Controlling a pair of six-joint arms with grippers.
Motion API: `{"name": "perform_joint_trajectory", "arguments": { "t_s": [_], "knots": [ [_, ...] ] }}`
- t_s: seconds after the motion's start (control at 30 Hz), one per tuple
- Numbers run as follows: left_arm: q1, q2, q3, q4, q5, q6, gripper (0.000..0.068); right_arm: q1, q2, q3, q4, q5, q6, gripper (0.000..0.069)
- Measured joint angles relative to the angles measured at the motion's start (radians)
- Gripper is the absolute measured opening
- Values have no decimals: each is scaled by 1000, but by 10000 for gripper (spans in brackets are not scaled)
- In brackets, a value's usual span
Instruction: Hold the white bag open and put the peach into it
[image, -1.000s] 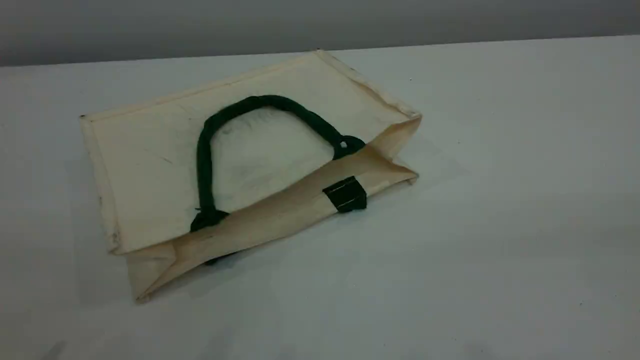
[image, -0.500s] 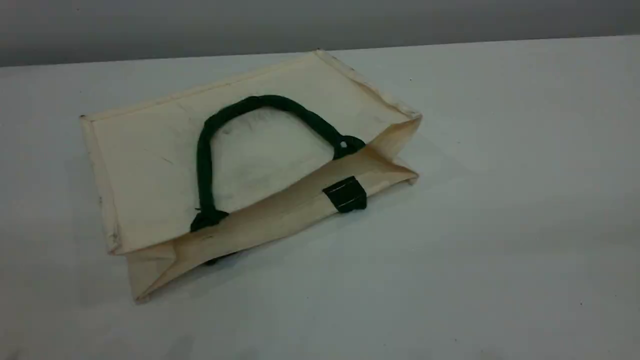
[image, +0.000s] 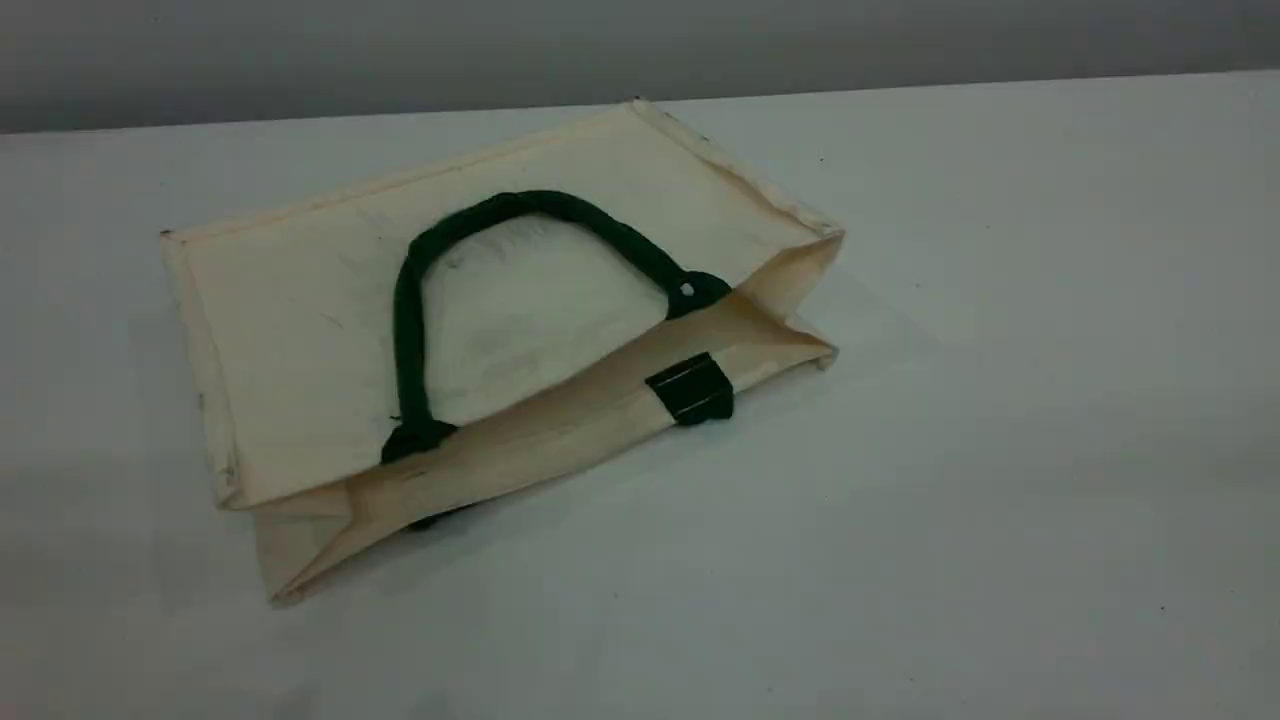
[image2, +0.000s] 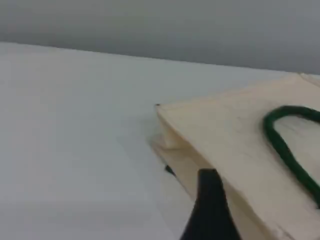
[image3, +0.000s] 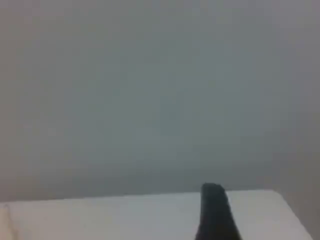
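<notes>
White bag (image: 330, 330) flat on table (image: 1000, 400), left claw (image2: 210, 210) shut, right claw (image3: 216, 212) unclear

A plain white desk (image: 1000, 450) stretches before me under soft, even light, ending at a bare grey wall (image: 640, 45) behind it

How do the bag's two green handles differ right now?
The top handle lies fully visible, arched flat across the white bag's upper panel. The lower handle is almost hidden beneath the bag; only a dark bit and its green tab show. Both are dark green.
</notes>
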Motion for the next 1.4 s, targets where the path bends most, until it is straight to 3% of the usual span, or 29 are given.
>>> {"name": "perform_joint_trajectory", "arguments": {
  "t_s": [0.87, 0.97, 1.17, 1.4],
  "knots": [
    [15, 1, 0, 0, 1, 0, 470, 0, 0, 0, 0, 0, 0, 407],
    [15, 1, 0, 0, -6, 25, 470, 0, 0, 0, 0, 0, 0, 407],
    [15, 1, 0, 82, -32, 125, 470, 0, 0, 0, 0, 0, 0, 407],
    [15, 1, 0, 82, -74, 139, 470, 0, 0, 0, 0, 0, 0, 407]
  ]
}}
